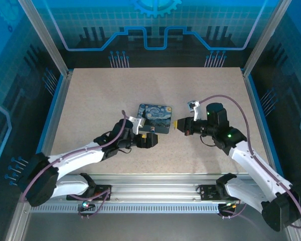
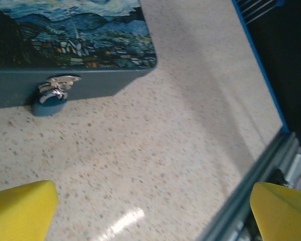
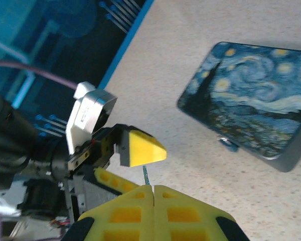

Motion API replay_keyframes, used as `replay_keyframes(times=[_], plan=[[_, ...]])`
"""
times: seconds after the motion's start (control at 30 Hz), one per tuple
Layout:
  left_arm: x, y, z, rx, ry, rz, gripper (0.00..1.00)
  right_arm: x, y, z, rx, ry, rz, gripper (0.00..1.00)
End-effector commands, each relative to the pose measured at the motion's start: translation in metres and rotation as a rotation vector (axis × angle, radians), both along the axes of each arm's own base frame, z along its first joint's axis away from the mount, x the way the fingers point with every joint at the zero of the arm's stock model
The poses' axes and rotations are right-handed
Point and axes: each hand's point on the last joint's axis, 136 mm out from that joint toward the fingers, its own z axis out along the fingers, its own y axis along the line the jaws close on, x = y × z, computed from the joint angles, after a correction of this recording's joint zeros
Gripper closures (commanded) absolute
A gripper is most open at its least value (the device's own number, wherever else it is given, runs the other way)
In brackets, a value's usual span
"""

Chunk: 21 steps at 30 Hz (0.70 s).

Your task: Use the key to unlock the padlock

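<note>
The left gripper (image 2: 150,211) is spread wide and empty just before the tin (image 2: 75,30), which we judge leaves the padlock (image 2: 54,94) open to view (it sits at the tin's near wall, blue body down on the table (image 2: 155,150), silver shackle up, long axis roughly upright). The right gripper (image 3: 152,189) is pressed together on what we take for the key (image 3: 145,174), its thin blade in line with the fingers, pointing toward the tin.

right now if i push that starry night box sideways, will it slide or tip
Likely slides rather than tips: the box lies flat and low on the table. Its straight walls suggest it is rigid. The small padlock at its front wall touches the table and may drag.
</note>
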Motion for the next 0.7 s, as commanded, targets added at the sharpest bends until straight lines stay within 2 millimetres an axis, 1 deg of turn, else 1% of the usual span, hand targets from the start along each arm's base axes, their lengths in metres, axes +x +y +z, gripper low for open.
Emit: replay_keyframes(times=[0.0, 0.1, 0.23, 0.27, 0.3, 0.4, 0.53, 0.67], plan=[[0.023, -0.005, 0.001, -0.004, -0.125, 0.058, 0.01, 0.028, -0.016, -0.018, -0.072, 0.004, -0.108, 1.0], [0.031, -0.008, -0.011, -0.003, -0.157, 0.07, 0.01, 0.053, -0.023, -0.028, -0.1, 0.019, -0.167, 1.0], [0.044, -0.011, -0.024, 0.03, -0.204, 0.09, 0.01, 0.086, -0.028, -0.036, -0.127, 0.024, -0.223, 1.0], [0.046, -0.012, -0.026, 0.033, -0.208, 0.095, 0.01, 0.091, -0.03, -0.042, -0.138, 0.034, -0.234, 1.0], [0.049, -0.013, -0.03, 0.034, -0.211, 0.096, 0.01, 0.102, -0.03, -0.035, -0.135, 0.018, -0.247, 1.0], [0.056, -0.018, -0.038, 0.035, -0.216, 0.104, 0.01, 0.122, -0.034, -0.042, -0.149, 0.023, -0.279, 1.0], [0.063, -0.02, -0.052, 0.036, -0.229, 0.124, 0.01, 0.143, -0.036, -0.052, -0.153, 0.036, -0.307, 1.0], [0.067, -0.023, -0.056, 0.025, -0.277, 0.135, 0.01, 0.157, -0.035, -0.058, -0.158, 0.041, -0.316, 1.0]])
